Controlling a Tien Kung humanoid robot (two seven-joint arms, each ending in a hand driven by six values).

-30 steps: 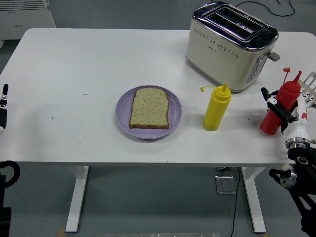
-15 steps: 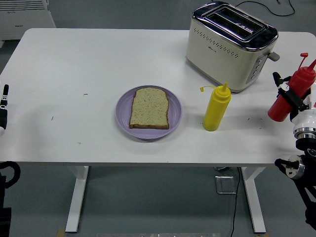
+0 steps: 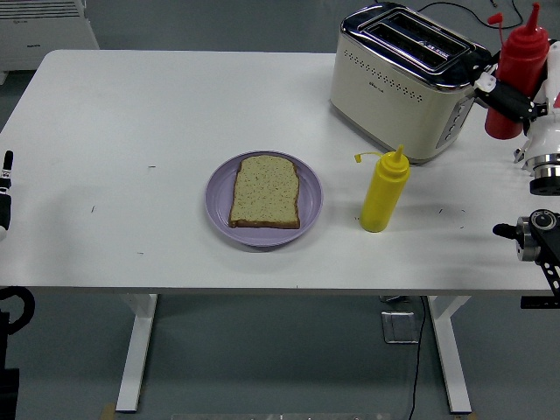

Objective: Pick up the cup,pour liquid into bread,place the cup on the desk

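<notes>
My right hand (image 3: pixel 514 98) is shut on a red squeeze bottle (image 3: pixel 516 70) and holds it upright, high above the table's right edge beside the toaster (image 3: pixel 407 80). A slice of bread (image 3: pixel 265 192) lies flat on a purple plate (image 3: pixel 217 194) at the table's middle. A yellow squeeze bottle (image 3: pixel 383 191) stands upright right of the plate. My left hand (image 3: pixel 5 197) rests at the left edge, only partly in view. No cup is in view.
The cream and chrome toaster stands at the back right with its cable running off the far edge. The white table (image 3: pixel 131 122) is bare on its left half. A white cabinet (image 3: pixel 44 31) stands behind the far left corner.
My right hand has lifted the red bottle off the table, up and slightly right, from beside the yellow bottle's level to toaster height. The left hand has not moved.
</notes>
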